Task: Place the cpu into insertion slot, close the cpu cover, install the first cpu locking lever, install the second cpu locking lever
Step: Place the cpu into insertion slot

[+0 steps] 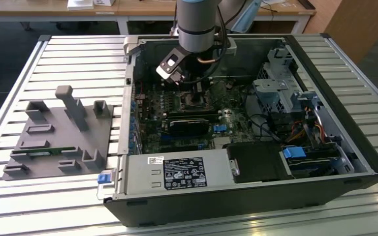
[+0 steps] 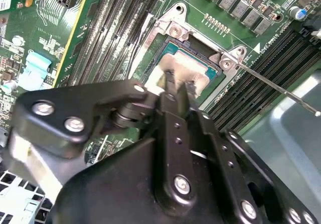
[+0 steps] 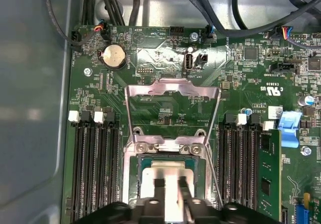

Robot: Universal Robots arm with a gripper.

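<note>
Motherboard (image 3: 150,58) rings the cpu (image 3: 149,180), partly hidden under parted fingers (image 3: 159,195).

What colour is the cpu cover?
Silver metal; the cpu cover shows best in the first wrist view.

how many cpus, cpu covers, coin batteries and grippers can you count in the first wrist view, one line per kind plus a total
cpu: 1
cpu cover: 1
coin battery: 1
gripper: 1
total: 4
</note>
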